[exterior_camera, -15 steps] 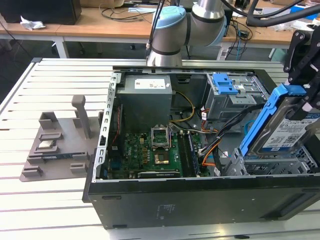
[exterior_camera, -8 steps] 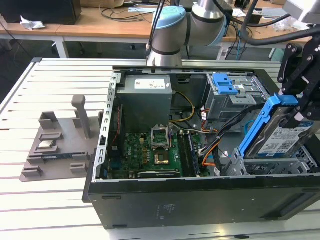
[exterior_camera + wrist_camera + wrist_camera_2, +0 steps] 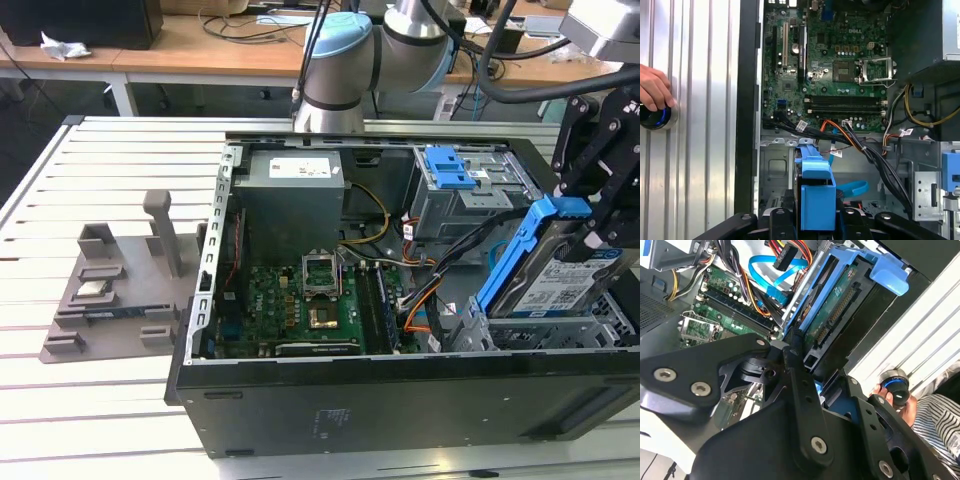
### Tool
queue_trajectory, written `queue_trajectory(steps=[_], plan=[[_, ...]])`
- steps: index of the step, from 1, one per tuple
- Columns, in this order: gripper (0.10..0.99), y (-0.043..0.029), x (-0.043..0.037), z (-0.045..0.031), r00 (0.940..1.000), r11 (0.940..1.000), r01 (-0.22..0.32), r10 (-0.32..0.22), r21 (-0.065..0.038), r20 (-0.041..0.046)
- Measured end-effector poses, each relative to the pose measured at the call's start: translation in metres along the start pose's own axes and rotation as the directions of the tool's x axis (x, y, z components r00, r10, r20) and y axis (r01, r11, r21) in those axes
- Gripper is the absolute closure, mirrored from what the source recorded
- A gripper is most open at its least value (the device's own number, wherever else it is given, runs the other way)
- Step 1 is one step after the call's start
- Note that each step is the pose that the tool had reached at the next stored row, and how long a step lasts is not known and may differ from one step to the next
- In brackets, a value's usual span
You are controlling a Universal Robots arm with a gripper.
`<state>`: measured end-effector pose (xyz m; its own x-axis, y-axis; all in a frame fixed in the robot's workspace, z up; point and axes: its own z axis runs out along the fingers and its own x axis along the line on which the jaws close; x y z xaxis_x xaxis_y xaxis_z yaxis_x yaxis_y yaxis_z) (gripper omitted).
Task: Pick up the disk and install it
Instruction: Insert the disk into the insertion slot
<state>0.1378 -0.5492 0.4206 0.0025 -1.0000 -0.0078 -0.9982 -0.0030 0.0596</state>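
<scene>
Gripper [image 3: 596, 222] is clamped on the upper end of the disk [image 3: 562, 285], with its fingers closed against the blue side bracket [image 3: 816, 197]. The disk hangs tilted just below the gripper, its lower end inside the open computer case [image 3: 400, 400]. The motherboard [image 3: 305, 300] lies beyond the disk, well apart from the gripper. A person's hand [image 3: 654, 89] rests on a blue-lit knob [image 3: 654, 116] outside the case.
</scene>
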Motion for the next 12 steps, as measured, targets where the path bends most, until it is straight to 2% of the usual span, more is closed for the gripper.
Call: queue_trajectory(steps=[12], plan=[[0.722, -0.0009, 0.0001, 0.0153, 1.0000, 1.0000, 0.000, 0.000, 0.000, 0.0000]])
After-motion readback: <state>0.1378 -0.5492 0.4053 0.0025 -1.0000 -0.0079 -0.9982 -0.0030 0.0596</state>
